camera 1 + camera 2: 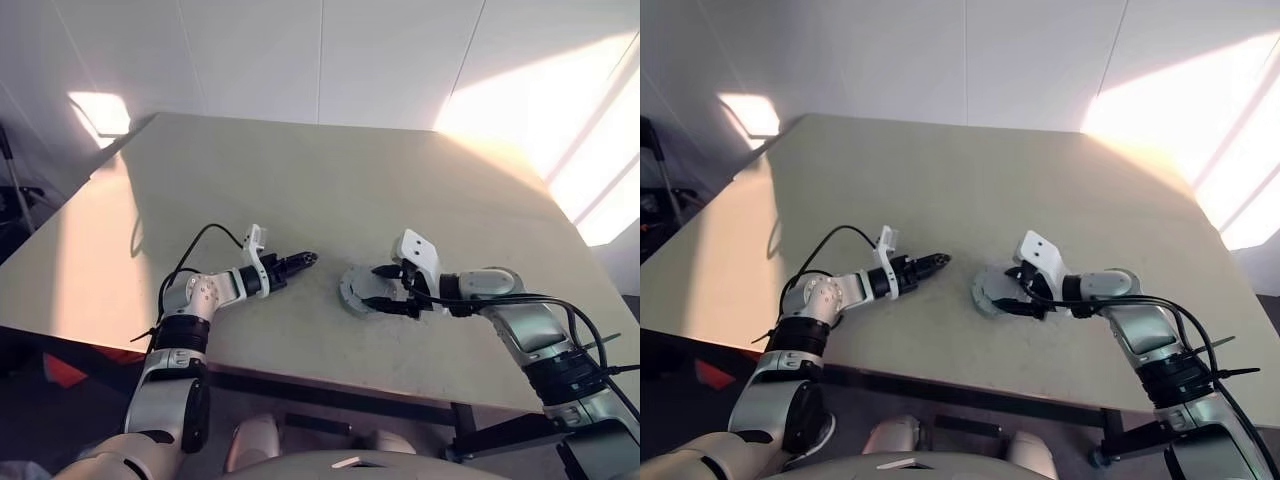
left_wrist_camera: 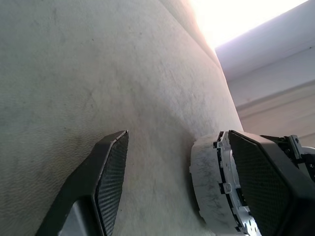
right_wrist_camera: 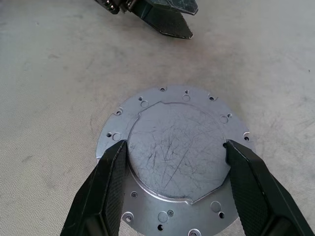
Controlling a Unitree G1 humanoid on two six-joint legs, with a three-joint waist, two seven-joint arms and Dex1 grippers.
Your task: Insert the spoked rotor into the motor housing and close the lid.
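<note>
motor housing (image 3: 172, 167) sits lid-up on the table (image 1: 300, 180), near edge, right of middle | right gripper (image 1: 385, 288) jaws wide, fingers either side of the raised lid, grip can't be told | left gripper (image 1: 305, 260) just left of it, jaws apart, holding nothing

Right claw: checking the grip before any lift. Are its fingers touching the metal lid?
Touching. In the right wrist view, both fingers of the right claw press against opposite edges of the raised centre of the lid.
</note>
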